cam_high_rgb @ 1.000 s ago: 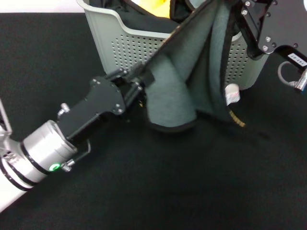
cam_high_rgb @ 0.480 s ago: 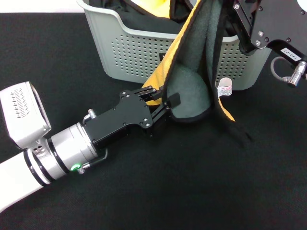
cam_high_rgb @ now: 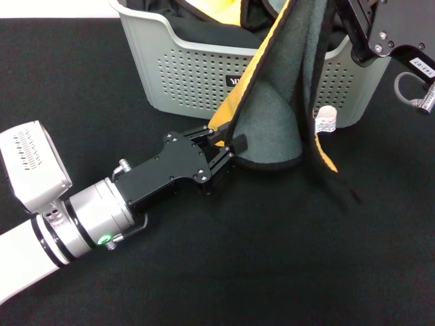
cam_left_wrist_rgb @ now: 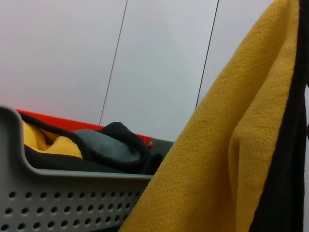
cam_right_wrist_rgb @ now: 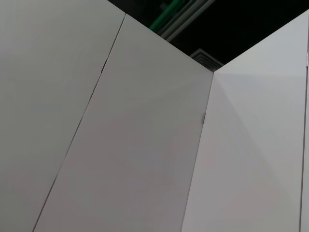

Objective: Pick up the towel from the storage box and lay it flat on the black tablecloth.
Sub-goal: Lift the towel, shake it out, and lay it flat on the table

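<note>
The towel hangs in front of the storage box, grey-green face towards me and a yellow-orange strip along its left edge. Its top runs up to my right gripper at the frame's top right, which is shut on it and holds it up. My left gripper is part open around the towel's lower left edge, just above the black tablecloth. That edge runs straight and tight up to the right gripper. The left wrist view shows the towel's yellow face close by and the box rim.
More yellow and dark cloth lies inside the box, also seen in the left wrist view. A small white tag hangs by the box's front right corner. The right wrist view shows mostly white wall panels.
My left arm swung down and to the right, taking the towel's lower edge with it. The towel turned, so its yellow face now shows along the left edge. The right gripper rose slightly.
</note>
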